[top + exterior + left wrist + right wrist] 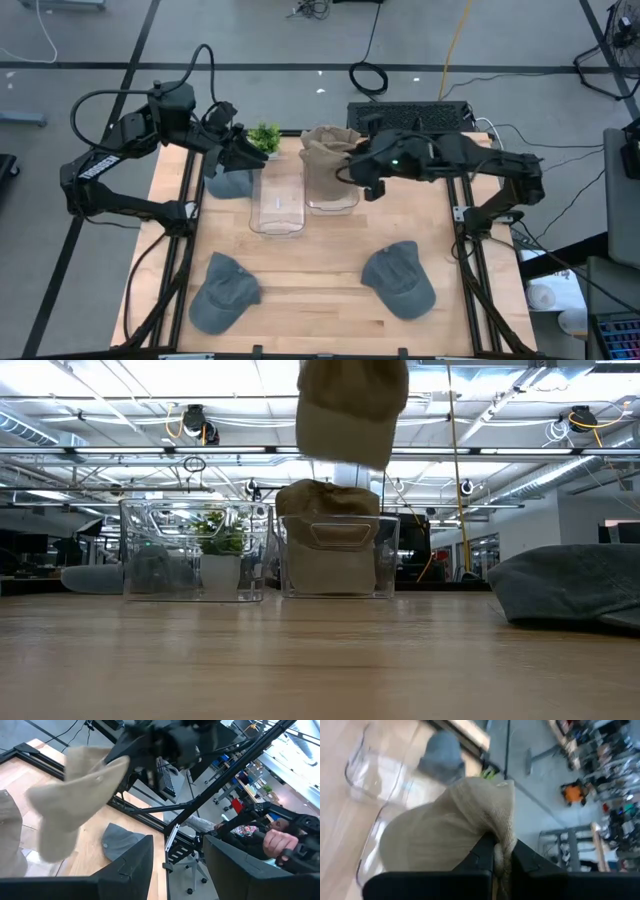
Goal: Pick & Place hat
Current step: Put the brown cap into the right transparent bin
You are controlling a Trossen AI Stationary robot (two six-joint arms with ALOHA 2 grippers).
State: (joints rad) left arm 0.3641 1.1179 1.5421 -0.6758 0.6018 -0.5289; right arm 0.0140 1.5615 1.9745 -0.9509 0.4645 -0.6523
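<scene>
So the right gripper (347, 172) is hanging over the far-middle of the wooden table (320, 290), pinched tight on the fabric of a tan hat (447, 827), and you can see the cloth bunched right between its dark fingers (485, 852) in the right wrist view. That hat dangles in the air right above a clear bin (330, 185), which already has another tan hat (330, 525) stuffed in it and poking over the rim. Just beside that one sits a second clear bin (278, 205), and it looks empty from above. The left gripper (248, 152) hovers near the far-left corner, by a little green plant (265, 137) and over a grey hat (228, 183); its fingers (127, 870) are spread partway with nothing between them. Two more grey caps lie on the near side of the table, one near left (222, 292) and one near right (400, 280), well apart from each other. In the left wrist view there's a person's hand (277, 842) out past the table, in the room.
</scene>
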